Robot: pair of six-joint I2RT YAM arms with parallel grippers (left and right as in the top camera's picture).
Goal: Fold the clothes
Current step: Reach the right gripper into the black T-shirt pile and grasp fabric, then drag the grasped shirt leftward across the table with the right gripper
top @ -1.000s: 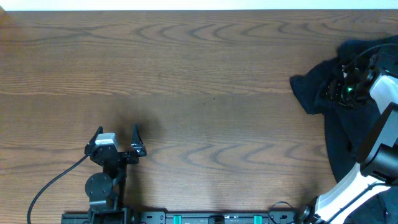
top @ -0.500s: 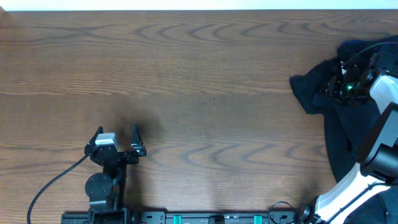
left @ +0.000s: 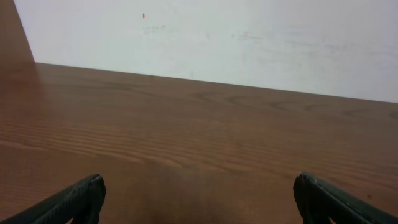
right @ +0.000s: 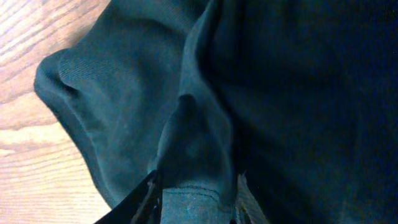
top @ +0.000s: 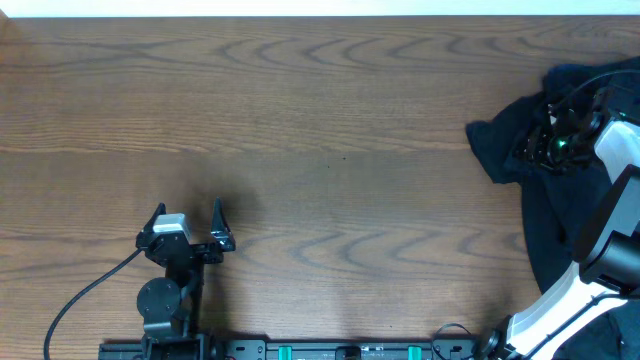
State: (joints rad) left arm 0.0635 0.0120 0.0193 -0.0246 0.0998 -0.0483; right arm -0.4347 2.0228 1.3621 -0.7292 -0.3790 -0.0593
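Note:
The clothes (top: 510, 145) are a crumpled dark navy-black heap at the table's right edge, running down to the front right corner. My right gripper (top: 545, 140) sits on the heap's upper part. In the right wrist view its fingers (right: 146, 198) are partly open around a hemmed fold of the dark fabric (right: 199, 149), which fills most of that view. My left gripper (top: 190, 222) is open and empty, raised over the bare wood at the front left, far from the clothes. Its two fingertips (left: 78, 199) show wide apart in the left wrist view.
The wooden table (top: 320, 130) stretches between the two arms. A black cable (top: 85, 295) trails from the left arm toward the front left edge. A white wall (left: 217, 37) rises behind the table's far edge.
The right gripper shifted very slightly on the heap and came back; the fabric has hardly moved. The left arm has not moved.

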